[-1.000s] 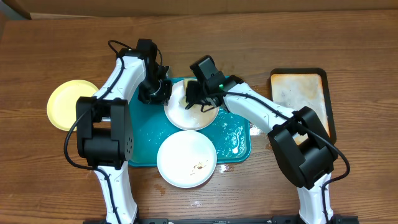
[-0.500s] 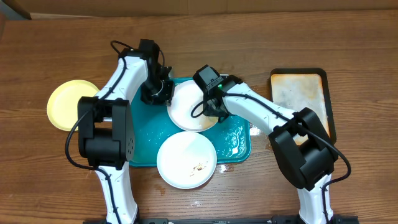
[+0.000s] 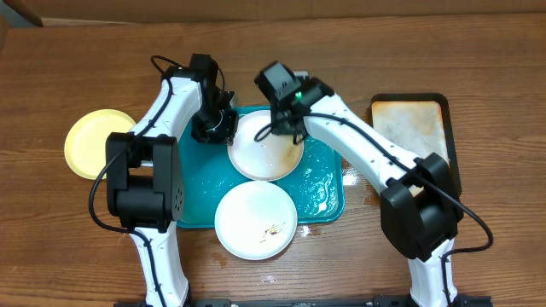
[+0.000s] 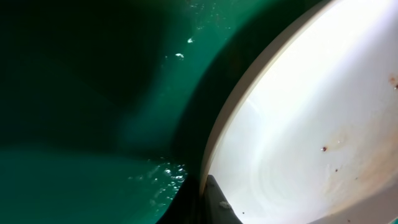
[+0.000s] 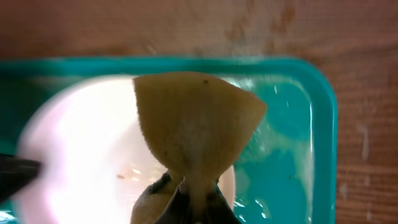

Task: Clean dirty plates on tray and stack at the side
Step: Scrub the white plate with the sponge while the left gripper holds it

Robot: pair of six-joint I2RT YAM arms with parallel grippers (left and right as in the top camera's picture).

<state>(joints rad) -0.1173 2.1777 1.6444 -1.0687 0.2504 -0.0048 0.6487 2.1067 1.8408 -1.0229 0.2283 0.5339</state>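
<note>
A white plate (image 3: 260, 158) with faint brown smears lies at the far end of the teal tray (image 3: 200, 188). My left gripper (image 3: 217, 128) is shut on its left rim; in the left wrist view one finger (image 4: 211, 196) lies over the plate's edge (image 4: 311, 124). My right gripper (image 3: 284, 124) is over the plate's far edge, shut on a yellow sponge (image 5: 193, 118) above the plate (image 5: 81, 149). A second white plate (image 3: 256, 217) with brown crumbs overhangs the tray's near edge. A pale yellow plate (image 3: 95, 143) lies on the table to the left.
A narrow black-rimmed, rust-stained tray (image 3: 414, 128) lies at the right. The teal tray's surface is wet and soapy (image 5: 292, 162). Both arms cross over the tray's far half.
My right gripper has swept the sponge across the far plate, out to its right side and now back to its far edge. The left gripper has kept its hold on the rim.
</note>
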